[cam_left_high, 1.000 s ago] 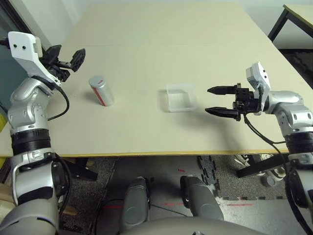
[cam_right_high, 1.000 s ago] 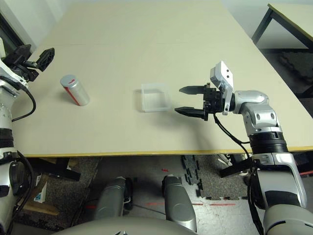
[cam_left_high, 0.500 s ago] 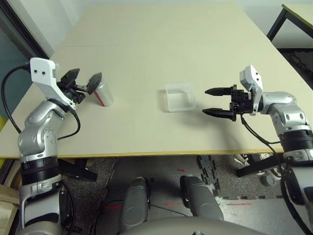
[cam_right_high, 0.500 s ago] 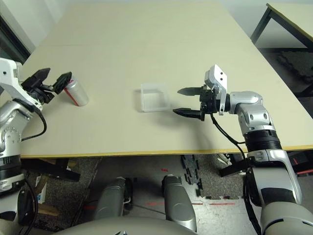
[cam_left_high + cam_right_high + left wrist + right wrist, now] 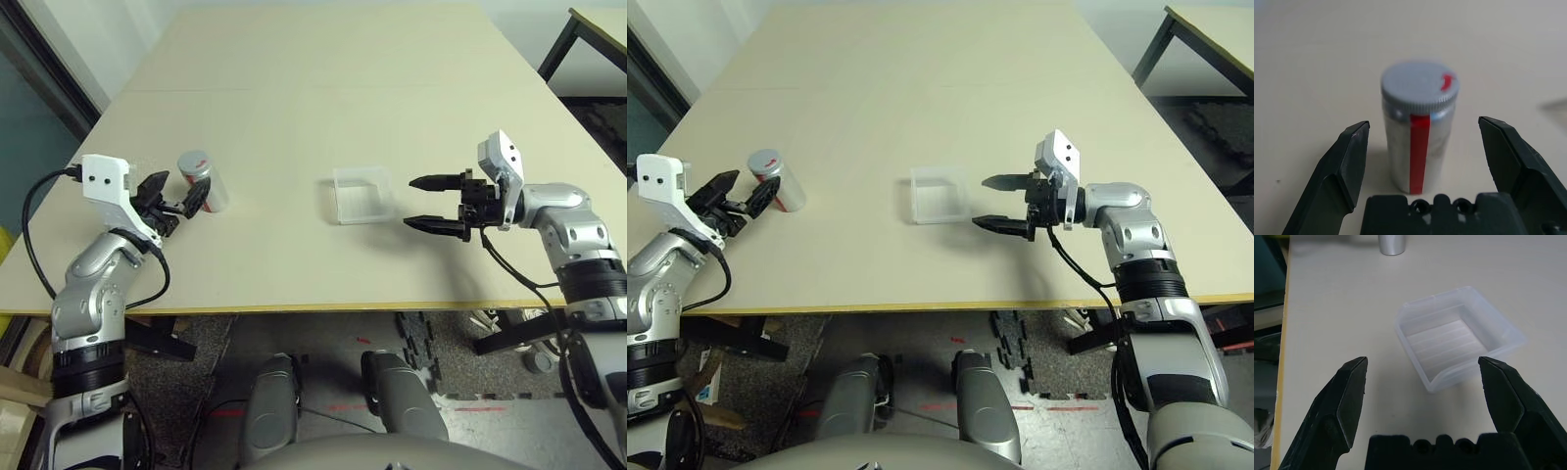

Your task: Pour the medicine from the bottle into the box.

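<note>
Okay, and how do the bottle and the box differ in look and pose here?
The bottle is a silver cylinder with a red stripe; the box is square and clear. The bottle stands tall and narrow, while the box sits low and wide. The bottle is closed by a grey cap, whereas the box is open at the top. Both are upright on the table, and neither is gripped.

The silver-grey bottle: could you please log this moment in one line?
capped silver-grey bottle: upright | left gripper: open, at bottle | clear plastic box: empty
</note>
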Tool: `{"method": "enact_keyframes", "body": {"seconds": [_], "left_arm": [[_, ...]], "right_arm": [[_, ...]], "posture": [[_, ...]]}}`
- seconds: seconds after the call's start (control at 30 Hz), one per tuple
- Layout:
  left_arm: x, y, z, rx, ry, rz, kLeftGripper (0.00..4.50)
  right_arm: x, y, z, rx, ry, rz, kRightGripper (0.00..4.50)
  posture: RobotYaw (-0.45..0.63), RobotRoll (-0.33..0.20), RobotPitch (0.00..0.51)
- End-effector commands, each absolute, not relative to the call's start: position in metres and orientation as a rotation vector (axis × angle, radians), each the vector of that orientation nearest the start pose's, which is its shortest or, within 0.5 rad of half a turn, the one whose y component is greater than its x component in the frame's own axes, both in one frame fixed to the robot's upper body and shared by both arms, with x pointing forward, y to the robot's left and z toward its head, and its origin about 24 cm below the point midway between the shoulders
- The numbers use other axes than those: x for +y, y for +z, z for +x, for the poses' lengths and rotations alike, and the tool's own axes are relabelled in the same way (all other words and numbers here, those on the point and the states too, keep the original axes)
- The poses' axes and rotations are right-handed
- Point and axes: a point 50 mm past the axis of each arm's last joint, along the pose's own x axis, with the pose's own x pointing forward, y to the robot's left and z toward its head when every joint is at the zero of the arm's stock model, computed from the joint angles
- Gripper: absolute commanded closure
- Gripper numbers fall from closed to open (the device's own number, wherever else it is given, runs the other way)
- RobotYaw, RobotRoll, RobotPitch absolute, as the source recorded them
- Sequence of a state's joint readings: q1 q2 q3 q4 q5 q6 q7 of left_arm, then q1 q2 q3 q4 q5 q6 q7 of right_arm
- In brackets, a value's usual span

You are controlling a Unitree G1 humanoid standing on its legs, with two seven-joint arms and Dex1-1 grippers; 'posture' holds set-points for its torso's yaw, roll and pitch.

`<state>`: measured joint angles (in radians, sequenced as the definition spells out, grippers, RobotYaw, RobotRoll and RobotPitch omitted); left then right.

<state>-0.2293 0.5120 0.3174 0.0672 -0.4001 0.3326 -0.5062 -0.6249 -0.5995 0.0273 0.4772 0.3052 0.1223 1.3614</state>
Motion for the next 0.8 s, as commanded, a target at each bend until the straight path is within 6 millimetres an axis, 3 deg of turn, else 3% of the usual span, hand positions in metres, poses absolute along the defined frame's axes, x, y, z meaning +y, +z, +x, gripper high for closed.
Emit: {"method": "enact_keyframes", "body": {"seconds": [0.03,0.3,0.8], "left_arm": [[0.278,0.108,0.288,0.055,-0.244,0.035,0.03],[0.283,0.100,0.300,0.054,-0.236,0.064,0.03],[0.273,0.089,0.324,0.066,-0.290,0.076,0.03]], "right_arm": [[-0.211,0.143,0.324,0.113,1.243,-0.261,0.00],[-0.214,0.143,0.320,0.115,1.233,-0.260,0.00],[-0.215,0.144,0.315,0.118,1.217,-0.256,0.00]], "posture": [[-0.08,0.000,0.138],[-0.11,0.000,0.133],[-0.13,0.000,0.134]]}}
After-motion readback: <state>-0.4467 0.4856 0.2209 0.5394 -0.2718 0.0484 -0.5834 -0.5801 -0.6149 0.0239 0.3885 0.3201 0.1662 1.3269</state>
